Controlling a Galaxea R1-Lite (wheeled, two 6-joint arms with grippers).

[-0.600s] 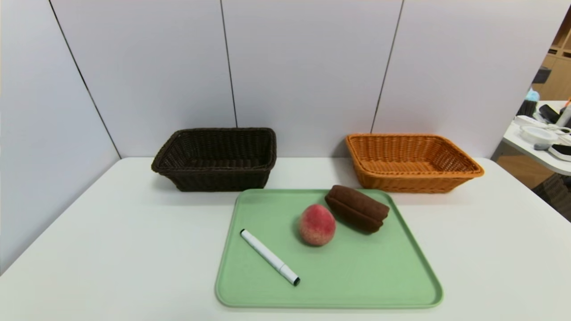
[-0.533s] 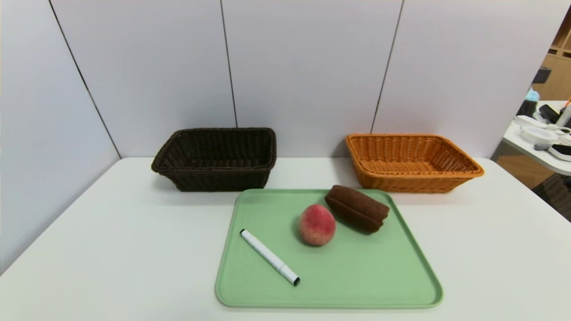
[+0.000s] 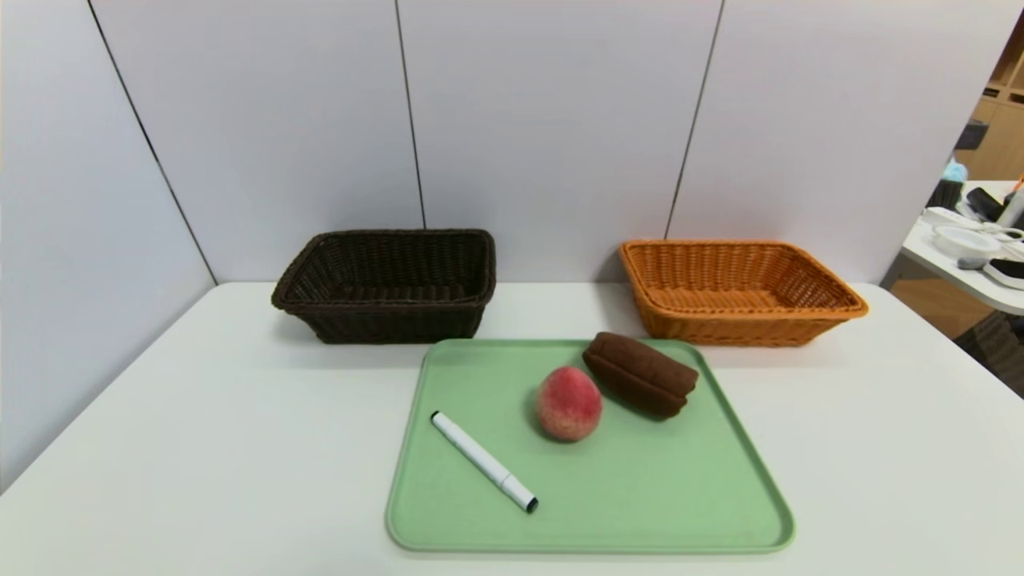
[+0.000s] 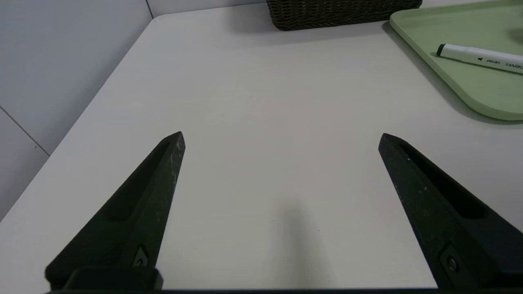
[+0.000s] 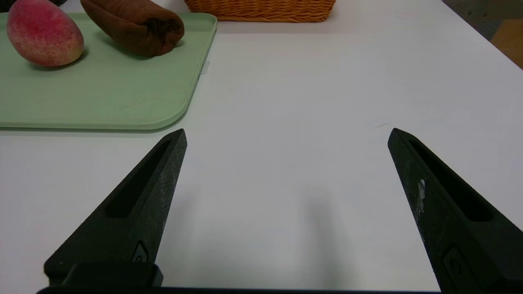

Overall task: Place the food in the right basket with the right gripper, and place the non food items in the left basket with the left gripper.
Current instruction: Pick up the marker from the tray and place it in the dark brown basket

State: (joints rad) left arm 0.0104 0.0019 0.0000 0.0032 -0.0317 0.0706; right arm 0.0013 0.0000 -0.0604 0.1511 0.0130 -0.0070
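Observation:
A green tray (image 3: 640, 512) lies at the table's middle front. On it are a red-pink peach (image 3: 567, 403), a brown bread roll (image 3: 640, 374) and a white marker (image 3: 483, 461). Behind it stand a dark brown basket (image 3: 388, 284) on the left and an orange basket (image 3: 736, 290) on the right, both with nothing inside. Neither arm shows in the head view. My left gripper (image 4: 281, 134) hovers open over bare table left of the tray (image 4: 482, 85), the marker (image 4: 478, 58) beyond it. My right gripper (image 5: 287, 131) hangs open over bare table right of the tray (image 5: 102, 102), near the peach (image 5: 44, 33) and roll (image 5: 135, 24).
White wall panels close off the back and left of the white table (image 3: 200, 448). A second table with clutter (image 3: 972, 240) stands off to the far right. The table's right edge (image 5: 482, 36) runs past the right gripper.

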